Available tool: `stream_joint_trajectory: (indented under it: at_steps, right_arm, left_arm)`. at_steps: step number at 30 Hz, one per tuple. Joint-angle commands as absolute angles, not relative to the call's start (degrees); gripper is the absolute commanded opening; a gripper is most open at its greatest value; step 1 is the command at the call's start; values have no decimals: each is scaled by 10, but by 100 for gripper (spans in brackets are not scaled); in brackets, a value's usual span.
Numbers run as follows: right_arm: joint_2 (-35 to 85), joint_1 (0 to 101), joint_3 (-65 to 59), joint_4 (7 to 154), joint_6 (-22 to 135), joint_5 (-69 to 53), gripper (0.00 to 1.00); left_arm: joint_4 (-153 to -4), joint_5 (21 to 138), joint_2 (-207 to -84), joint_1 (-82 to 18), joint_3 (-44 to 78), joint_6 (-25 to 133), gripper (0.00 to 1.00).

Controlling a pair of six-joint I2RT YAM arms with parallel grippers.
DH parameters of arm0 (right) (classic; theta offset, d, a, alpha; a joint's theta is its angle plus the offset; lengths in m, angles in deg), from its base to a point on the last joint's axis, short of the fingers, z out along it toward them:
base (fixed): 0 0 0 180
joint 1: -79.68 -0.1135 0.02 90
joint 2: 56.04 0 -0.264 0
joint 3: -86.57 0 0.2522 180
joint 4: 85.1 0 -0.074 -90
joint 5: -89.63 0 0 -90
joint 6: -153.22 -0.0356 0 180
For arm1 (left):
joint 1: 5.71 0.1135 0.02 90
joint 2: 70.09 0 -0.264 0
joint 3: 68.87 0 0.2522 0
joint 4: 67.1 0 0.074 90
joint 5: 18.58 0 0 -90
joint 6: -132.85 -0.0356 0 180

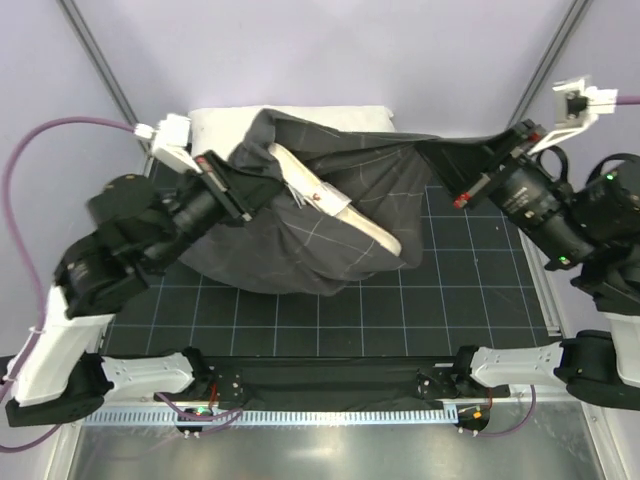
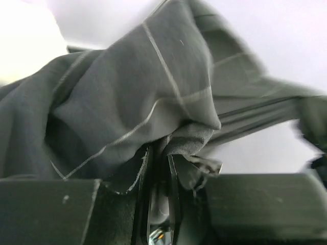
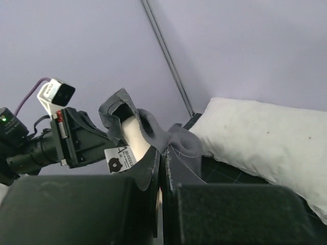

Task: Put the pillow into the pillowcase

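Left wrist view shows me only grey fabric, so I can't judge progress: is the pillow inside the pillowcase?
Observer: Only partly. In the top view, one long edge of the pillow shows outside the opening of the pillowcase.
Operator: Is the right hand holding anything?
Observer: Yes. The right hand is shut on a corner of the pillowcase, and the fabric runs taut from there to the left hand.

Pillow half inside pillowcase, held up above mat, between my left gripper and right gripper; white pillow behind.
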State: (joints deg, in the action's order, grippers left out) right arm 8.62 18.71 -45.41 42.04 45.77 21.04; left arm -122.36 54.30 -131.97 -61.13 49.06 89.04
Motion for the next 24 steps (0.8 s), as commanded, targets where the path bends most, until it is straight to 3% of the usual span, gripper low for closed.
stream_joint_trajectory:
  at_steps: [1, 11, 14, 19, 24]
  right_arm:
    - [53, 191, -488, 497, 483, 237, 4]
    - [97, 191, -610, 462, 538, 245, 4]
    - [85, 191, -590, 467, 548, 246, 4]
    - [64, 191, -532, 479, 565, 254, 4]
    - [84, 191, -502, 466, 547, 200, 4]
  left_arm:
    - [-1163, 527, -1342, -609, 452, 883, 19]
    - [-1145, 654, -1484, -578, 627, 881, 17]
    - [-1128, 731, -1524, -573, 684, 892, 14]
    - [-1059, 801, -1543, -567, 663, 936, 14]
    - [-1070, 822, -1524, -482, 589, 980, 8]
